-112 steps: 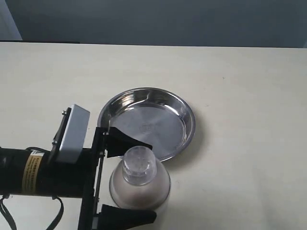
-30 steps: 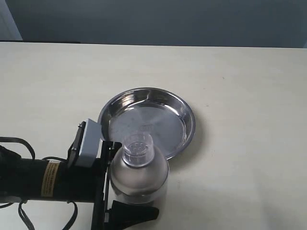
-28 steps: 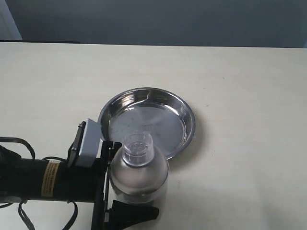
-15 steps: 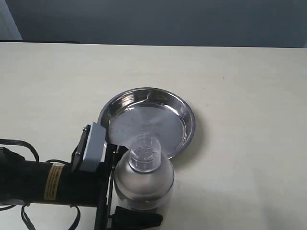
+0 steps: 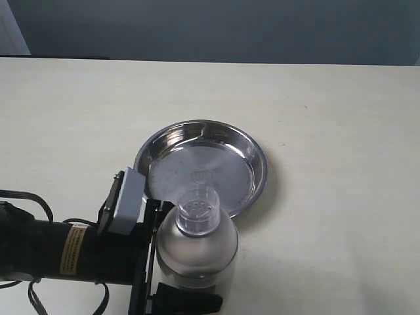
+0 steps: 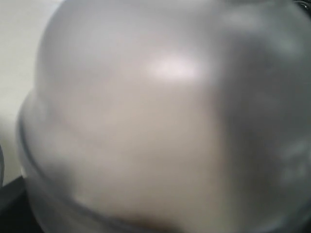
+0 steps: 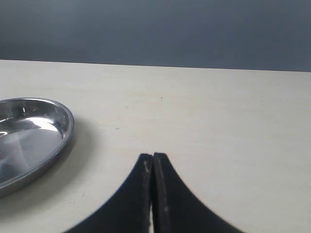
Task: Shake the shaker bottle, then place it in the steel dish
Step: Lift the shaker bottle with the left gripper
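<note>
Right, from my station the left gripper [image 5: 184, 254] is clamped around the bottle [image 5: 197, 246], one black finger on either flank of its frosted body. The bottle stands upright with its small clear cap on top, at about 6 o'clock from the dish [image 5: 261, 172], and from the overhead camera its shoulder overlaps the dish's near rim. I cannot tell whether its base touches the table [image 5: 341, 131] or hangs just above it. My left wrist camera is filled by the bottle's blurred grey wall and gives me nothing more.

The right gripper [image 7: 153, 158] has its two dark fingers pressed flat together with nothing between them, poised over bare tabletop; the dish shows near it, clearly apart from its tips.

The dish itself is shiny, holds nothing and mirrors the light on its flat bottom. The table is a pale cream, matte, marked only by a few tiny dark specks toward 2 o'clock of the dish. Beyond its far edge runs a plain dark blue-grey wall [image 5: 230, 29].
</note>
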`<move>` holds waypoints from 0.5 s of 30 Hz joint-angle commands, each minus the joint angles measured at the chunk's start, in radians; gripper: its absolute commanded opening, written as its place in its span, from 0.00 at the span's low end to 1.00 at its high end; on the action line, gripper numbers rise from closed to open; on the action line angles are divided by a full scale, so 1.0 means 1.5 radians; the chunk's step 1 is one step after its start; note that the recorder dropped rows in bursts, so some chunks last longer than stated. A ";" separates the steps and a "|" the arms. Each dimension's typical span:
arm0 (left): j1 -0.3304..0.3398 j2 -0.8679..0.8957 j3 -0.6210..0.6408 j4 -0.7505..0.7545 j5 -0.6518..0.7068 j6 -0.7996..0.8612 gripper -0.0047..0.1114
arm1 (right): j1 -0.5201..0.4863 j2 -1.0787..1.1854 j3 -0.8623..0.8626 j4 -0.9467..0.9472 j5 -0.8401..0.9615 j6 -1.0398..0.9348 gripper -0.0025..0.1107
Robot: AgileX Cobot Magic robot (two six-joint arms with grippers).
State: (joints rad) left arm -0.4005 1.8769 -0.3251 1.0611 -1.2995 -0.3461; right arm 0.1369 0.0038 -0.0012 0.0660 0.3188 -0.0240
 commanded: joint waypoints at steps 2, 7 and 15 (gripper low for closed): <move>-0.007 0.012 0.003 0.034 0.052 -0.021 0.18 | 0.002 -0.003 0.001 -0.001 -0.009 -0.001 0.02; -0.007 0.012 0.003 0.021 0.052 -0.016 0.12 | 0.002 -0.003 0.001 -0.001 -0.009 -0.001 0.02; -0.007 0.012 0.003 0.000 0.052 0.005 0.04 | 0.002 -0.003 0.001 -0.001 -0.009 -0.001 0.02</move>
State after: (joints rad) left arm -0.4005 1.8769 -0.3304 1.0724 -1.2995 -0.3304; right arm 0.1369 0.0038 -0.0012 0.0660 0.3188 -0.0240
